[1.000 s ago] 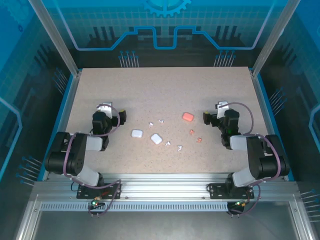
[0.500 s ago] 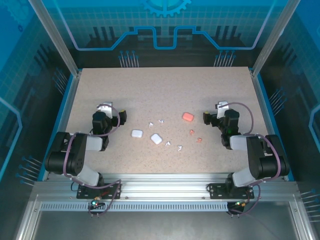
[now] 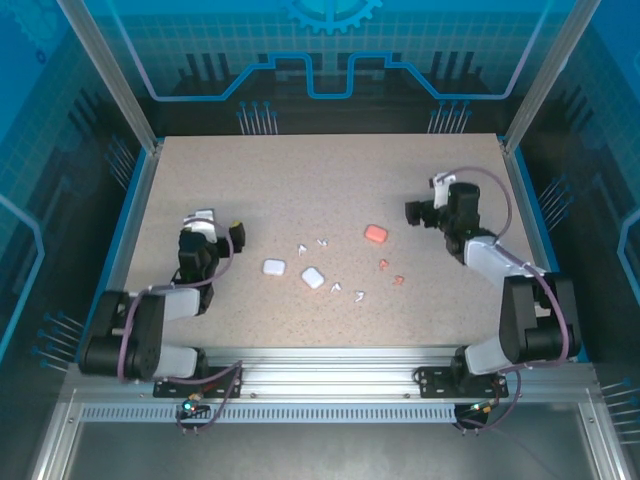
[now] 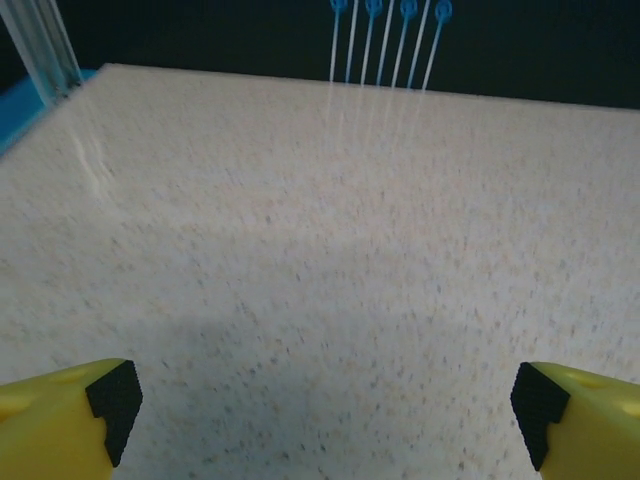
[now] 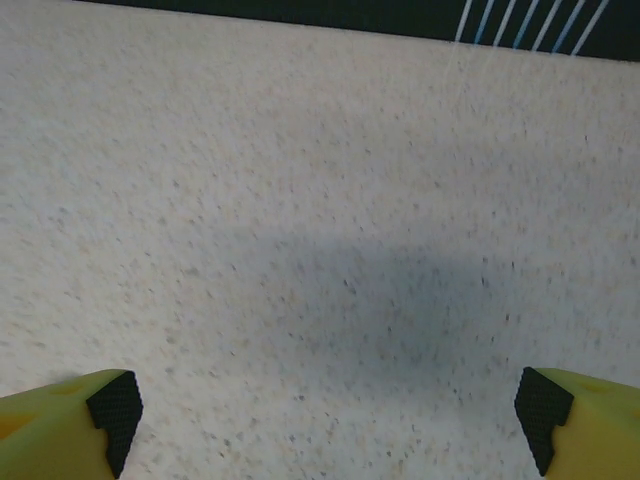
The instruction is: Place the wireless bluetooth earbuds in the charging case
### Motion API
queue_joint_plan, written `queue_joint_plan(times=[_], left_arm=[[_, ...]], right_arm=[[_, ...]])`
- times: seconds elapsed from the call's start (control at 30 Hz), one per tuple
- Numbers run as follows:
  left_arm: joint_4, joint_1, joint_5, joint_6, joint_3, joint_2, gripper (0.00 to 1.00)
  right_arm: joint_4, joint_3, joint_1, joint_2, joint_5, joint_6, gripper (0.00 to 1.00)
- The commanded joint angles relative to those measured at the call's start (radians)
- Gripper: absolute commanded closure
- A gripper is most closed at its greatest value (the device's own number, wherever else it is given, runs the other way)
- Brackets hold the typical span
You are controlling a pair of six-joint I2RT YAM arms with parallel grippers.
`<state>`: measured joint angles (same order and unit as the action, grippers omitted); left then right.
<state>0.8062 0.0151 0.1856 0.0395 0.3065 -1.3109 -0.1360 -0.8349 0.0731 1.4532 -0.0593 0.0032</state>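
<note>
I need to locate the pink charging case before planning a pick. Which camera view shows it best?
The top external view: the pink charging case lies in plain sight, with two pink earbuds just nearer the arms. Both wrist views face speckled tabletop past their own fingers.

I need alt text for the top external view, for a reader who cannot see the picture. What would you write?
Seen from above: two white charging cases, a pink case and six tiny earbuds, four white, two pink, lie scattered on the table. The left arm and right arm flank them, jaws open, holding nothing.
</note>
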Motion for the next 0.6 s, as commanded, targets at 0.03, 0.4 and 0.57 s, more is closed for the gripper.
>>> queue_joint_plan(times=[0.03, 0.4, 0.57], left_arm=[[-0.304, -0.006, 0.052, 0.156, 0.125, 0.149, 0.01], [-0.847, -0.006, -0.185, 0.425, 0.358, 0.206, 0.01], [-0.868, -0.006, -0.236, 0.41, 0.342, 0.222, 0.01]], right_arm=[[0.475, -0.183, 0.099, 0.015, 0.028, -0.046, 0.0], [1.131, -0.683, 0.301, 0.332, -0.04, -0.265, 0.0], [1.242, -0.772, 0.351, 0.464, -0.09, -0.34, 0.03]])
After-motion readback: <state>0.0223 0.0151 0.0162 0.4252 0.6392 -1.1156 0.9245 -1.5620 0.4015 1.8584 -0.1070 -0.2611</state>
